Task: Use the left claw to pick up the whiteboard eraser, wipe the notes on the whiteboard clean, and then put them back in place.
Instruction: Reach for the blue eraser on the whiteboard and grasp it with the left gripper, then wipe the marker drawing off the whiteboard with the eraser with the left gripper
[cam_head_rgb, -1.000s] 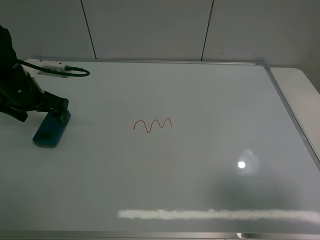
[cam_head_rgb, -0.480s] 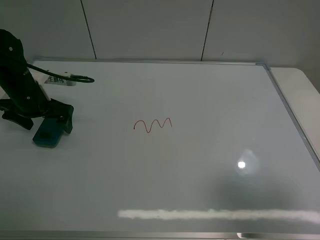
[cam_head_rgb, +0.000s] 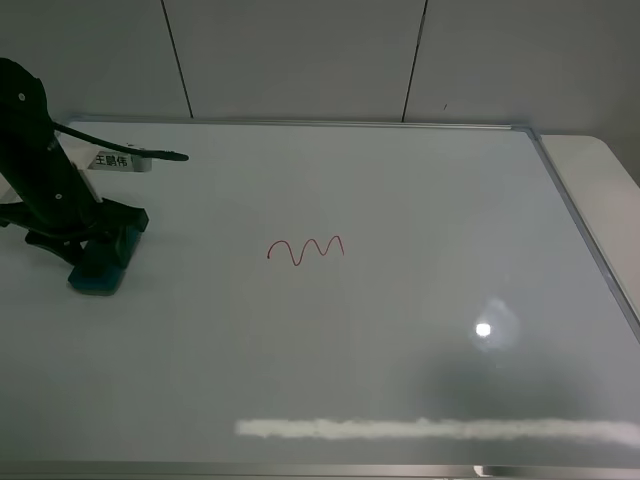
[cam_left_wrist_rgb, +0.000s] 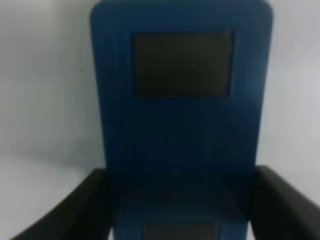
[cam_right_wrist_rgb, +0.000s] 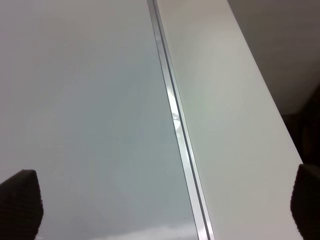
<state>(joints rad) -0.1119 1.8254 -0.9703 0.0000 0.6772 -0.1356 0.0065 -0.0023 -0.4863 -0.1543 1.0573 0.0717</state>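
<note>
Whiteboard (cam_head_rgb: 400, 180) lies flat on the counter (cam_head_rgb: 600, 170) and covers nearly all of it. A bare strip of counter shows along the right edge, outside the silver frame (cam_right_wrist_rgb: 175, 125).

Whiteboard eraser (cam_head_rgb: 97, 275): we find it flat on the board toward the left edge of the counter, roughly midway between the far and near edges. It is teal-blue. The left wrist view shows one dark square patch in full and a second one cut off by the picture's border.

Left claw (cam_head_rgb: 105, 245): it is lowered onto the far end of the eraser, with the arm rising toward the far-left corner. In the left wrist view the black fingers (cam_left_wrist_rgb: 75, 210) stand one on each long side of the eraser, and we see no white board between finger and eraser. We log them as clamped on the eraser. That view is blurred. The eraser's near end sits on the board.

White labelled tag (cam_head_rgb: 112, 160) and black cable (cam_head_rgb: 135, 152) show beside the arm, near the far-left corner.

Notes (cam_head_rgb: 305, 250): a red wavy line near the middle of the counter, well apart from the eraser and intact.

Right gripper (cam_right_wrist_rgb: 163, 200): its fingers are spread wide, holding nothing, over the frame by the right edge.

Bright light spot (cam_head_rgb: 484, 329) and a pale reflected streak (cam_head_rgb: 430, 430) show on the board toward the near edge.
</note>
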